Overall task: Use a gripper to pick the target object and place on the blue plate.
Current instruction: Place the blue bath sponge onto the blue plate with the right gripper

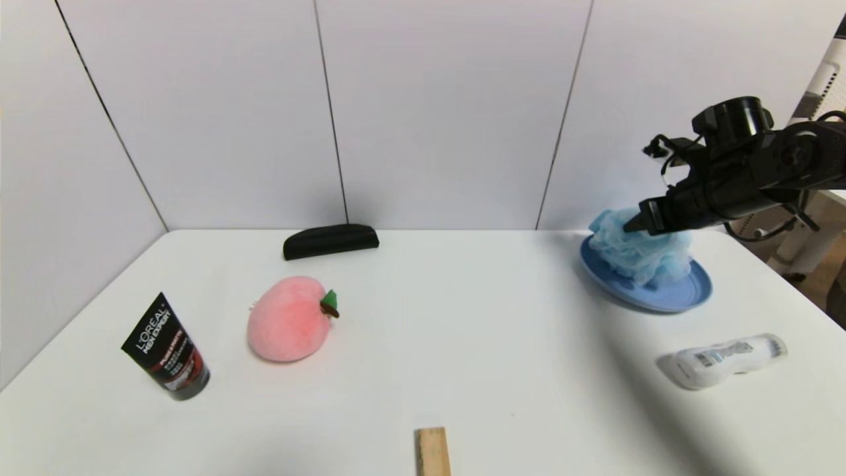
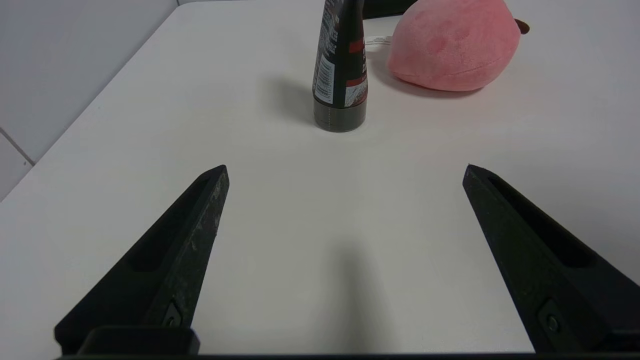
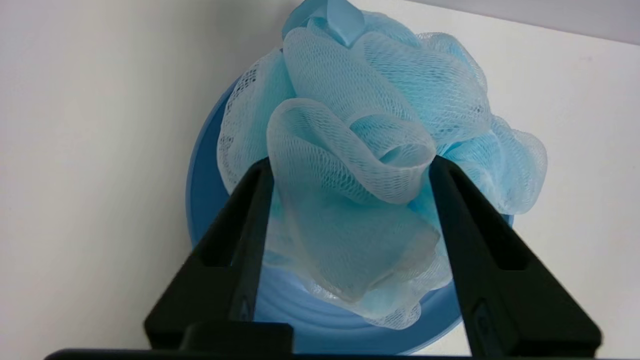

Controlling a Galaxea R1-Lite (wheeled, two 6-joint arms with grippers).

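- Now, at the far right of the counter [image 1: 423, 370], the right pincer [image 1: 638, 223] hangs over the blue plate [image 1: 691, 289] with its two black fingers [image 3: 240, 235] bracketing the target object [image 1: 638, 254], a ruffled light-blue mesh bath puff.
- From the wrist, the fingers stand partly apart with mesh folds pressed between them; whether they grip firmly or are letting go cannot be told. The puff sits over the plate, its lower ruffles appearing to rest on the plate's floor.
- By the look of it, the step in hand is the release: the fingers should part fully and the arm lift straight up, since the loose netting could snag on a pointed tip and drag the puff off the rim.
- Out of the head camera's sight, the left pincer [image 2: 345, 170] hovers idle with fingers wide apart near a black tube [image 1: 166, 350] and a pink plush peach [image 1: 289, 318].
- White and matte, the counter also carries a white bottle [image 1: 724, 360] lying on its side near the plate, a black case [image 1: 330, 240] at the back and a wooden strip [image 1: 433, 451] at the near edge; pale panelled walls [image 1: 423, 106] close off the back and the left side.
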